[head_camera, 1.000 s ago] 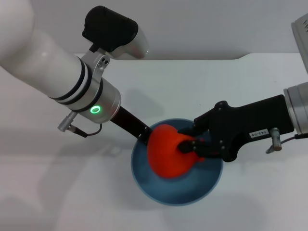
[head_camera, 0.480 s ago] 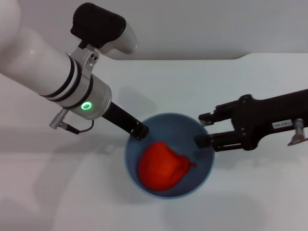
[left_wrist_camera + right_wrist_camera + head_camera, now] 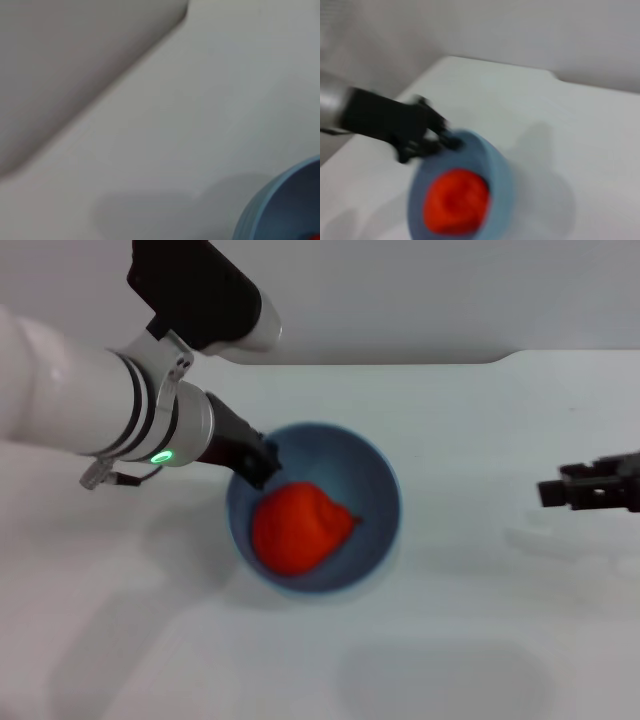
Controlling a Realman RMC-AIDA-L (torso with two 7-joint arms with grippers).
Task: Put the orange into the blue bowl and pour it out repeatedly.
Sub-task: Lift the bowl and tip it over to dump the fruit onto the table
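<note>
Orange (image 3: 298,527) sat inside the blue bowl (image 3: 380,490), left gripper (image 3: 258,462) clamped on its rim, right gripper (image 3: 562,489) off aside, its state unclear, so tipping it out looked next.

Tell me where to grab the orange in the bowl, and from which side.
Judging by its pose, come from straight above: the orange lies low inside the blue bowl, whose wall blocks side approaches. Close across its rounded body rather than its pointed end, clear of the left tool on the rim.

orange (image 3: 296,528) in blue bowl (image 3: 375,480), mid-table (image 3: 480,620). left gripper (image 3: 258,462) on bowl's left rim. right gripper (image 3: 560,492) well apart, far right of bowl.
</note>
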